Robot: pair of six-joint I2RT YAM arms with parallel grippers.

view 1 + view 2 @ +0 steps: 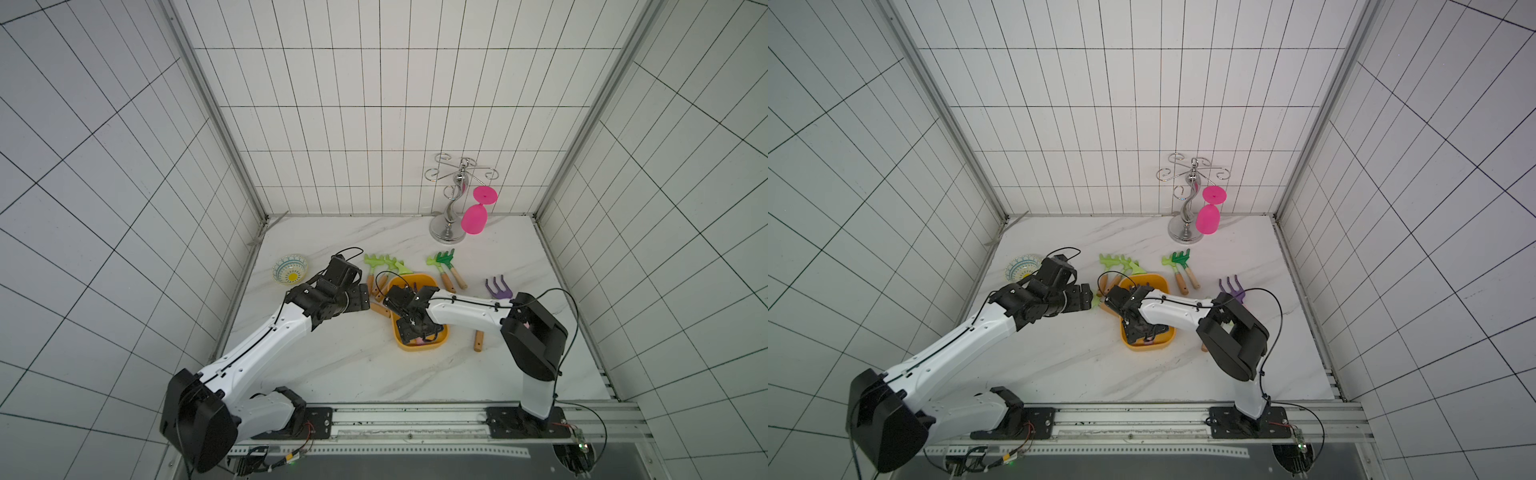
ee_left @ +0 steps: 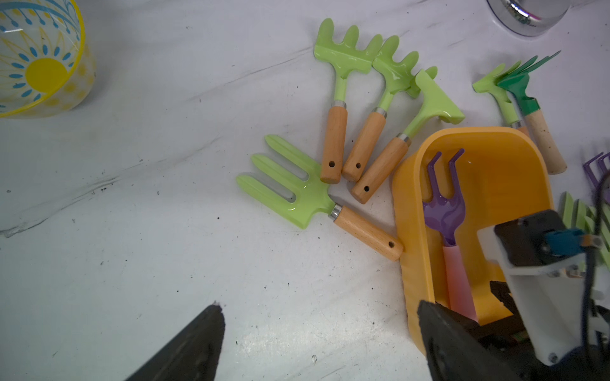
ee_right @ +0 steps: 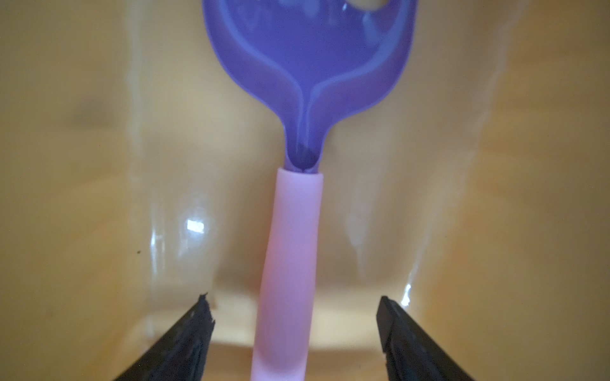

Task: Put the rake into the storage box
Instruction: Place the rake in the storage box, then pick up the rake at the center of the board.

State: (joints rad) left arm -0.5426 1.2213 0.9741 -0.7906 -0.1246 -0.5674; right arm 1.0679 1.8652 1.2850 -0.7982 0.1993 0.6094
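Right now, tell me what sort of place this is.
Probably a robot test booth: grid-lined walls box in a tabletop, two arms are bolted to a rail, and toy rakes lie around a yellow tub.

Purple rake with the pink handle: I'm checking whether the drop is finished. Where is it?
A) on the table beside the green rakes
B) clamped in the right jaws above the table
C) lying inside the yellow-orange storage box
C: the purple rake lies in the storage box, with the jaws of the right gripper apart, clear of its handle.
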